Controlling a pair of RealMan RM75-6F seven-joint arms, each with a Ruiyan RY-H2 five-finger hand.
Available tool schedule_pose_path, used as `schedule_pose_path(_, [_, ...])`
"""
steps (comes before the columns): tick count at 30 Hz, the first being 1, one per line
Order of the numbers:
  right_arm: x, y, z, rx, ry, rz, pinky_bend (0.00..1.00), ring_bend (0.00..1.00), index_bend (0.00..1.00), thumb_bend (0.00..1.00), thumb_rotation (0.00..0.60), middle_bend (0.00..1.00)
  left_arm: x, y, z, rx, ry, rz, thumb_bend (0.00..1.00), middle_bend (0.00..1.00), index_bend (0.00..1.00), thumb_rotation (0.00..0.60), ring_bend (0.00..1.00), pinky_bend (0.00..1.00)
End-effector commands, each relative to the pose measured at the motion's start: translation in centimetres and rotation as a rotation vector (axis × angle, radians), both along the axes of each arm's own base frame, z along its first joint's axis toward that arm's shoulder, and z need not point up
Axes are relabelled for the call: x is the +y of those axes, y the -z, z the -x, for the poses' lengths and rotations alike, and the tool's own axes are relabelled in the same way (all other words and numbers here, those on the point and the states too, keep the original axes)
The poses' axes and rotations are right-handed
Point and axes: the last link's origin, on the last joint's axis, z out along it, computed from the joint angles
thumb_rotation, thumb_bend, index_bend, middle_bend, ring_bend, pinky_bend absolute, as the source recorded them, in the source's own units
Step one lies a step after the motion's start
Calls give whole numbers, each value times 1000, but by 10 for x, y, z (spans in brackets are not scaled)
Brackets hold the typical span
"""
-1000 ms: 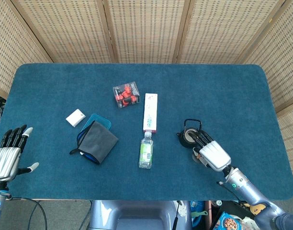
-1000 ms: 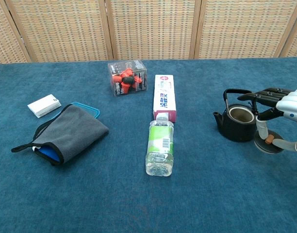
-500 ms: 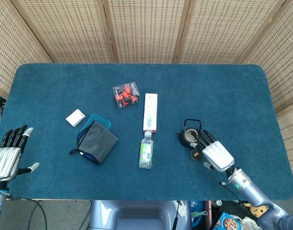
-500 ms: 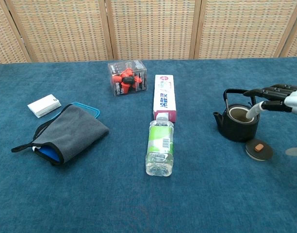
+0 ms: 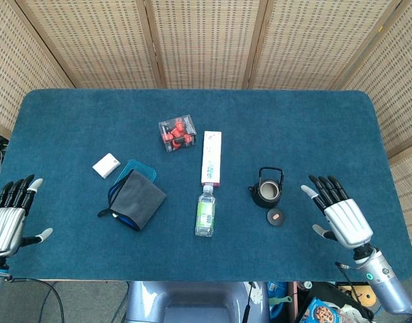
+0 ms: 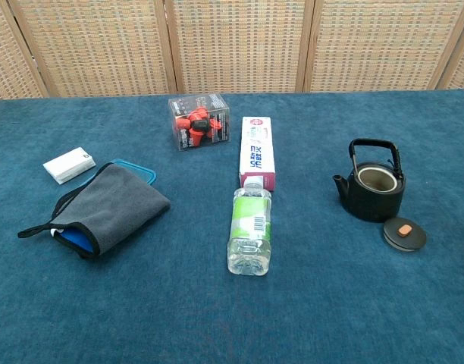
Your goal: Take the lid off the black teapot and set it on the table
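lid off, teapot open

the lid (image 6: 404,233) is lying flat on the blue table (image 5: 314,121), just near-right of the black teapot (image 6: 374,189), so the task is looking finished. the right hand (image 5: 343,219) and left hand (image 5: 7,222) are hovering at the near edge, fingers spread, holding nothing. wicker screens (image 5: 206,40) are standing behind.

The gray cloth (image 6: 111,203) hides most of the blue-lidded box (image 6: 138,170).

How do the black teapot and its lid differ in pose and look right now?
The black teapot stands upright and open, its handle raised; the lid lies flat on the table beside it. The teapot is all dark outside with a pale inside; the lid carries an orange knob. Both are black, and no hand touches either.
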Motion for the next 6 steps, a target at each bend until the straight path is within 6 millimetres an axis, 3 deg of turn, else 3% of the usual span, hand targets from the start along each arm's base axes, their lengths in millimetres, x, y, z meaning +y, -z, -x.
schedule_pose_path(1, [18, -14, 15, -56, 90, 67, 0, 0, 0, 0, 600, 0, -1, -1, 0, -2, 2, -2, 0, 0, 0, 600, 0, 0])
schedule_pose_path(6, [40, -19, 36, -85, 173, 120, 0, 0, 0, 0, 600, 0, -4, -4, 0, -12, 7, -2, 0, 0, 0, 600, 0, 0])
